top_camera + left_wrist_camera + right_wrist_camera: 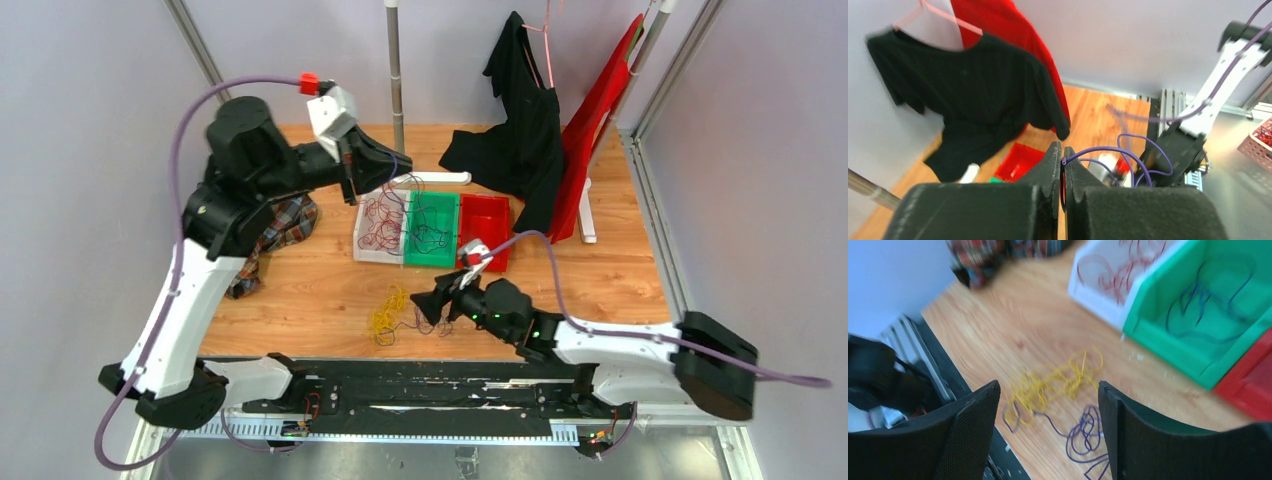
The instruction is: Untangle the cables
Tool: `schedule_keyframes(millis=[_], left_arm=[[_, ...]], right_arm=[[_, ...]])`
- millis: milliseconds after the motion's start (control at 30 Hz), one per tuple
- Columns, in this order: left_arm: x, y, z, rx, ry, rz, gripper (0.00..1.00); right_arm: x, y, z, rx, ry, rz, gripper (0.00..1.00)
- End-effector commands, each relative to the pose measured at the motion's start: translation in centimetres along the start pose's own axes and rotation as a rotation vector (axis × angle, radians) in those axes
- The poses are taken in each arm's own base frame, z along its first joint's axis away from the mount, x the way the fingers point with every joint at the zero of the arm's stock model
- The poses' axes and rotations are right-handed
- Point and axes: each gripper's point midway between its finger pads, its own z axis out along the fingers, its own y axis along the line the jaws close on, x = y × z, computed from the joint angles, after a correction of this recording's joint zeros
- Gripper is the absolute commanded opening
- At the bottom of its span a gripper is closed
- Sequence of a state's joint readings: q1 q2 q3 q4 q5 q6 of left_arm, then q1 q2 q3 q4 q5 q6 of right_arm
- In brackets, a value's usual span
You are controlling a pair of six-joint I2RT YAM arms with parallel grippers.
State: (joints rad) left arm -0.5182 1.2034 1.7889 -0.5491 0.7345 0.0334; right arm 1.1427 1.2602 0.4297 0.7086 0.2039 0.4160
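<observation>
My left gripper [392,166] is raised over the white bin [364,250]. In the left wrist view it [1063,150] is shut on a thin purple cable [1128,150] that loops off to the right. The white bin holds dark red cables [381,215] and the green bin [430,258] holds dark blue-purple cables [432,230]. My right gripper [424,301] is open, low over the table. Below it lie a yellow bunch [1053,382] and a purple strand [1083,432], tangled at their left end. The yellow bunch also shows in the top view [385,312].
An empty red bin [487,225] stands right of the green one. A black shirt [515,130] and a red garment [600,120] hang at the back right. A plaid cloth [280,230] lies at the left. A metal pole [396,70] stands behind the bins.
</observation>
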Motion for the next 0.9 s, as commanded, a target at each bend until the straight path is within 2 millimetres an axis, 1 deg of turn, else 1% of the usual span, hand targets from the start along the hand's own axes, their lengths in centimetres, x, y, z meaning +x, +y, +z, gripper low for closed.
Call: schedule_keyframes(millis=[0, 67, 133, 267, 333, 400, 533, 767, 867], left_arm=[[5.2, 2.8, 2.7, -0.026, 0.085, -0.084, 0.0], [7.2, 3.8, 3.8, -0.032, 0.113, -0.11, 0.0], [9.1, 4.7, 5.0, -0.037, 0.134, -0.136, 0.0], [12.7, 6.4, 7.5, -0.024, 0.178, -0.185, 0.0], [14.4, 7.1, 8.5, -0.015, 0.202, -0.209, 0.0], [16.0, 7.7, 9.4, -0.003, 0.227, -0.225, 0.0], [19.5, 8.5, 10.7, 0.023, 0.279, -0.232, 0.0], [24.7, 10.9, 12.7, 0.054, 0.347, -0.254, 0.0], [27.3, 12.4, 13.0, 0.055, 0.383, -0.253, 0.01]], right_arm=[[-4.4, -2.0, -2.9, 0.12, -0.081, -0.042, 0.72], [-5.2, -3.9, -4.5, 0.213, -0.089, -0.065, 0.72], [-5.3, -6.0, -5.9, 0.318, -0.095, -0.064, 0.73], [-4.4, -10.1, -8.5, 0.501, -0.097, -0.033, 0.72], [-4.2, -11.4, -9.5, 0.564, -0.103, -0.018, 0.7], [-4.3, -12.2, -10.3, 0.603, -0.119, -0.01, 0.69], [-4.8, -12.8, -11.3, 0.635, -0.14, -0.006, 0.68], [-4.7, -13.2, -11.5, 0.651, -0.13, -0.018, 0.66], [-4.7, -13.2, -11.6, 0.651, -0.128, -0.021, 0.66]])
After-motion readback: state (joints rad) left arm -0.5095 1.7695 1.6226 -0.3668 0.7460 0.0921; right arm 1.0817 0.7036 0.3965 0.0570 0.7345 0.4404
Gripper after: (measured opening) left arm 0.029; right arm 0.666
